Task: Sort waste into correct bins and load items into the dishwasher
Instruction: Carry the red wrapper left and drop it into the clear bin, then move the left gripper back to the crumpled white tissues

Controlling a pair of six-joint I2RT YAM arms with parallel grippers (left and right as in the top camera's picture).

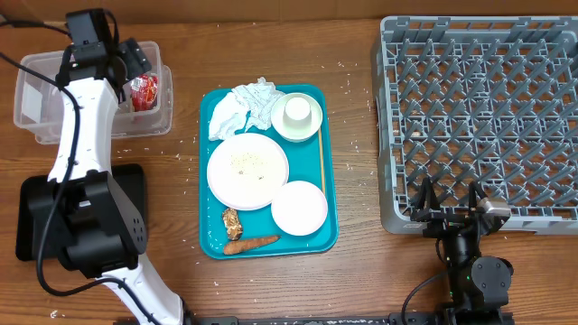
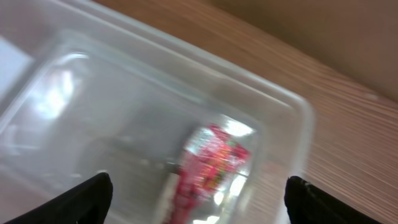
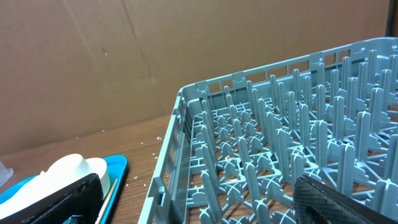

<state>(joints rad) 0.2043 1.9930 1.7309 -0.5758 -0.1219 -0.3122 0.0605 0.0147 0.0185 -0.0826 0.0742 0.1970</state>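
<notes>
The red wrapper [image 1: 144, 90] [image 2: 211, 165] lies loose at the right end of the clear tub [image 1: 36, 126] [image 2: 124, 81]. My left gripper [image 1: 135, 56] [image 2: 199, 194] hangs open over it, fingers wide on either side, holding nothing. On the teal tray [image 1: 209, 194] are the crumpled tissue [image 1: 244, 108], a cup in a bowl [image 1: 297, 116], the white plate [image 1: 247, 170] with rice grains, the smaller white plate [image 1: 299, 208], a brown lump [image 1: 231, 222] and the carrot piece [image 1: 252, 244]. My right gripper [image 1: 449, 200] [image 3: 196, 200] stands open and empty at the grey rack's [image 1: 479, 117] [image 3: 280, 149] near edge.
The black tray [image 1: 32, 203] lies at the left, partly under my left arm. A thin wooden stick [image 1: 321, 167] rests along the teal tray's right side. Rice grains are scattered on the wooden table between tray and rack.
</notes>
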